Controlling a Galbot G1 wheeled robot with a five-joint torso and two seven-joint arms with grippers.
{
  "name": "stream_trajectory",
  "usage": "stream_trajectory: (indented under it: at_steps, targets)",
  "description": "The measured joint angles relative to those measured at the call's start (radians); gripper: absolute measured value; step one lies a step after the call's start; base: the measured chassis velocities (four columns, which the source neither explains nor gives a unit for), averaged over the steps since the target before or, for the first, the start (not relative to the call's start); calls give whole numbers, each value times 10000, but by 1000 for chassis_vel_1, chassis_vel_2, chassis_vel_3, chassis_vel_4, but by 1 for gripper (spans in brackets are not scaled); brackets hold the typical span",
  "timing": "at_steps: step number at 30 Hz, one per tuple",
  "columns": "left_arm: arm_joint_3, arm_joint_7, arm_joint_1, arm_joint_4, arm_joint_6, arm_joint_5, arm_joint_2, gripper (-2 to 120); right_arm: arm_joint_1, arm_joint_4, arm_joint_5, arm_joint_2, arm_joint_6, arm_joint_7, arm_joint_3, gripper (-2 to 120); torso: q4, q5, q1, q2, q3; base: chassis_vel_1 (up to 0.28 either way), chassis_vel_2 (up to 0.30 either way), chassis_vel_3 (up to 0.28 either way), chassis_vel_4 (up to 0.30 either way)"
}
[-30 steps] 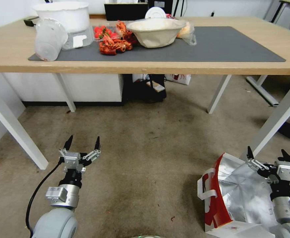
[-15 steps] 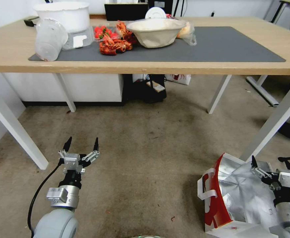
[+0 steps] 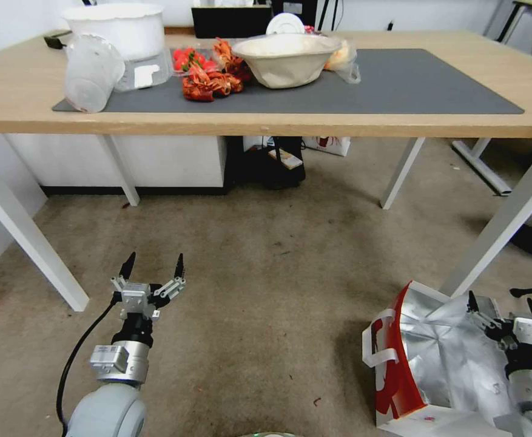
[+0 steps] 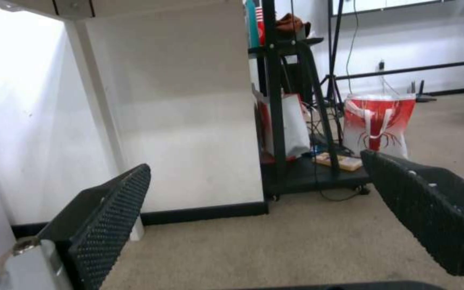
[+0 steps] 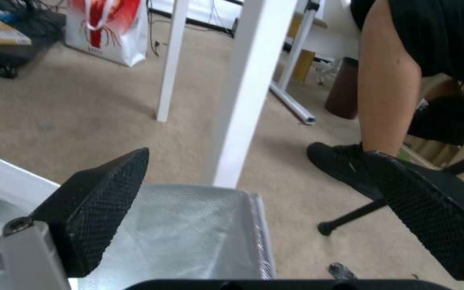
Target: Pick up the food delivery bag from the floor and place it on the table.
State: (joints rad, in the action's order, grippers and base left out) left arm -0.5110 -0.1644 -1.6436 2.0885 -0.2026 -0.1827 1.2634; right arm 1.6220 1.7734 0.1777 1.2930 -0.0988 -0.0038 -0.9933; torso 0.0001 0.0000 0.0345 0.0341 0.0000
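Observation:
The food delivery bag (image 3: 435,358) stands on the floor (image 3: 266,291) at the lower right, red and white outside, its silver foil lining (image 5: 189,233) crumpled open and a white strap handle on its left side. My right gripper (image 3: 505,303) hangs open just over the bag's far right rim, with the foil right under its fingers (image 5: 98,201). Low over bare carpet at the lower left, my left gripper (image 3: 153,264) is also open and holds nothing. The light-wood table (image 3: 11,91) with its dark grey mat (image 3: 399,85) spans the back.
A white tub (image 3: 117,24), a tipped plastic cup (image 3: 90,73), red crayfish (image 3: 208,79) and a paper bowl (image 3: 287,57) crowd the mat's left half. A white table leg (image 5: 248,92) stands just beyond the bag. A person's leg (image 5: 388,80) is nearby. Another red-white bag (image 4: 380,123) sits beyond the table.
My right gripper has sunk lower and a little to the right, closer over the bag's foil opening. The left gripper has barely shifted. The bag has not moved.

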Motion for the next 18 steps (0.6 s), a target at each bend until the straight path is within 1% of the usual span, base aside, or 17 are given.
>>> stream_trajectory:
  at_steps: [8,18]
  targets:
    - [-25,-36,-10,-32,-62,35,11,98,-150,-506,180,-326,34,-72,103,100,-1,0,0,1,0,0,0,0,0]
    - [-75,-71,-80,33,-83,53,34,97,-634,-1253,546,-708,475,-208,349,100,0,0,0,1,0,0,0,0,0]
